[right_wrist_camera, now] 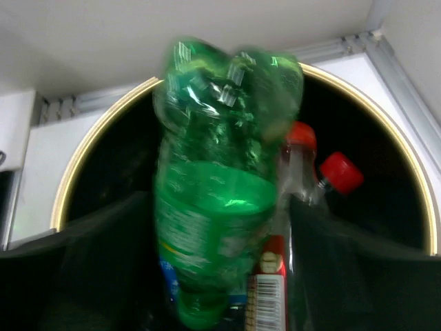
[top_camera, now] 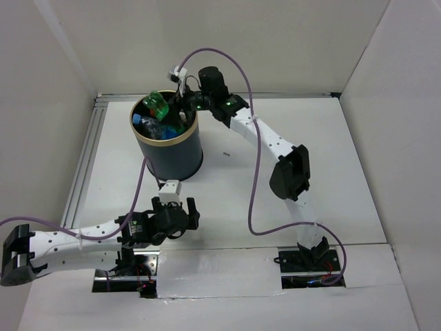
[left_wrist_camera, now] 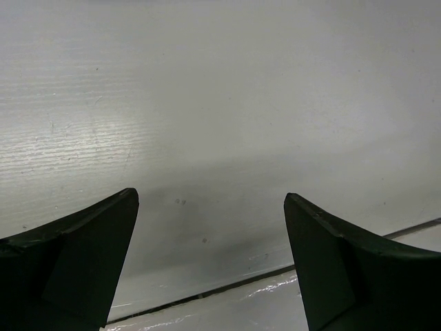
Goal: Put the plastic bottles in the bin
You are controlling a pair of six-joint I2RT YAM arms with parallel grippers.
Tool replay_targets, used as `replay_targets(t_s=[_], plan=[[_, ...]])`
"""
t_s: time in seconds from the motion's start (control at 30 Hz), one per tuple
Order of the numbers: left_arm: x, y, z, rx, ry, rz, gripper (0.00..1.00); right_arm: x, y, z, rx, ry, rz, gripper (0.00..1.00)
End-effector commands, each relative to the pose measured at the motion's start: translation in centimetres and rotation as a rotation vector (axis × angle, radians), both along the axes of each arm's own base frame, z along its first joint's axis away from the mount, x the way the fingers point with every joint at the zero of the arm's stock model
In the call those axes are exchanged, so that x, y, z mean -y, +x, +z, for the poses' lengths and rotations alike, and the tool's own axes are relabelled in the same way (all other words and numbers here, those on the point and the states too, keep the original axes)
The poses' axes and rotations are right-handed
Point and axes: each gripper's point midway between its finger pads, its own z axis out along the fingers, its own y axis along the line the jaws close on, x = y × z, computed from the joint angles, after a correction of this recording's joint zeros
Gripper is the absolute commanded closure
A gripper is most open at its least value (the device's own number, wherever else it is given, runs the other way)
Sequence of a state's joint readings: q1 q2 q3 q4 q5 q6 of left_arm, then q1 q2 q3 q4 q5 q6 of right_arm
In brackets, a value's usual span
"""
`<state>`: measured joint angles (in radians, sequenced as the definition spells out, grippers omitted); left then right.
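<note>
While the green bottle (right_wrist_camera: 207,138) hangs blurred between the right tool's (right_wrist_camera: 217,207) almost fully spread jaws, just above the bin (right_wrist_camera: 393,172), I cannot tell if it's gripped. Light, thin, crushable, slick; take mid-body. Left tool (left_wrist_camera: 211,194) wide open, empty, bench (left_wrist_camera: 207,83) beneath.

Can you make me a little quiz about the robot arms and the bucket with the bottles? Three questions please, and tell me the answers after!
1. True or false: the left gripper is holding a bottle.
2. Pick one: what colour is the bottle between the fingers of the right gripper? A) red B) green C) yellow
3. Fill the gap: the two caps showing inside the bin, beside that bottle, are ____.

Key:
1. False. It is open and empty, above the bare table.
2. B.
3. Red.
</note>
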<state>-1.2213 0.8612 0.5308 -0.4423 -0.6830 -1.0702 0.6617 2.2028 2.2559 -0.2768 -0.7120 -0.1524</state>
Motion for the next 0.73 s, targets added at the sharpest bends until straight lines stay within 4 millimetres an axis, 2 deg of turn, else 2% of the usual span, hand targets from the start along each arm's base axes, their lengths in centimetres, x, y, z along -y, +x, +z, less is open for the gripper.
replay_targets(t_s=[0.0,0.03,0.1,0.13,0.17,0.2,0.23,0.27,0.3,0.33,0.37,0.4,0.43,0.47,0.5,0.53,0.57,0.6,0.63,0.67,0.7], plan=[[0.1,0.7,1.3,0.058,-0.007,0.005,0.00,0.1,0.1,6.1,0.092,0.088,-0.025,0.02],[0.3,0.8,1.7,0.062,-0.016,0.005,0.00,0.3,0.0,6.3,0.079,0.076,-0.034,0.00],[0.3,0.9,1.9,0.069,0.002,-0.009,0.00,1.5,-0.2,9.7,0.134,0.099,-0.087,0.00],[0.5,0.9,2.3,0.076,-0.002,-0.014,0.00,3.2,0.9,10.6,0.143,0.098,-0.146,0.00],[0.7,1.0,2.6,0.084,-0.009,-0.018,0.00,4.7,0.1,13.3,0.171,0.114,-0.192,0.00],[0.8,1.1,2.7,0.094,0.001,-0.032,0.00,6.8,1.6,14.0,0.179,0.103,-0.312,0.00],[1.2,1.2,3.2,0.106,-0.022,-0.045,0.00,9.0,3.1,12.8,0.158,0.070,-0.391,0.00],[1.6,1.3,3.8,0.121,-0.031,-0.054,0.00,11.7,2.4,14.8,0.176,0.079,-0.453,0.00],[1.9,1.3,4.0,0.126,-0.037,-0.072,0.00,13.7,3.0,14.5,0.158,0.067,-0.516,0.00],[2.1,1.4,4.2,0.144,-0.026,-0.090,0.00,15.9,4.3,11.3,0.109,0.000,-0.604,0.00],[2.7,1.5,5.2,0.161,-0.053,-0.104,0.00,18.8,5.1,10.2,0.076,-0.031,-0.687,0.00],[2.9,1.6,5.4,0.174,-0.052,-0.114,0.00,21.3,4.0,10.7,0.063,-0.043,-0.758,0.00],[3.3,1.7,5.8,0.187,-0.043,-0.138,0.00,23.9,4.4,7.4,0.012,-0.125,-0.880,0.00],[3.6,1.6,6.0,0.196,-0.044,-0.154,0.00,26.3,4.3,6.0,-0.009,-0.167,-0.946,0.00],[4.1,1.8,7.0,0.218,-0.071,-0.157,0.00,28.5,2.6,7.1,0.001,-0.151,-1.007,0.00],[4.3,1.7,7.2,0.224,-0.076,-0.172,0.00,30.1,1.9,6.1,-0.005,-0.172,-1.055,0.00],[4.5,1.9,7.1,0.235,-0.060,-0.184,0.00,32.7,1.1,1.7,-0.072,-0.245,-1.105,0.00],[4.9,2.0,7.5,0.249,-0.071,-0.188,0.00,34.5,-0.9,2.7,-0.051,-0.215,-1.131,0.00],[5.1,2.1,7.7,0.263,-0.069,-0.196,0.00,35.6,-1.9,1.5,-0.062,-0.222,-1.145,0.00],[5.3,2.2,7.6,0.263,-0.067,-0.196,0.00,37.0,-3.5,-3.9,-0.135,-0.305,-1.155,0.00],[5.4,2.6,7.3,0.267,-0.050,-0.193,0.00,38.7,-4.4,-5.1,-0.136,-0.315,-1.185,0.00]])
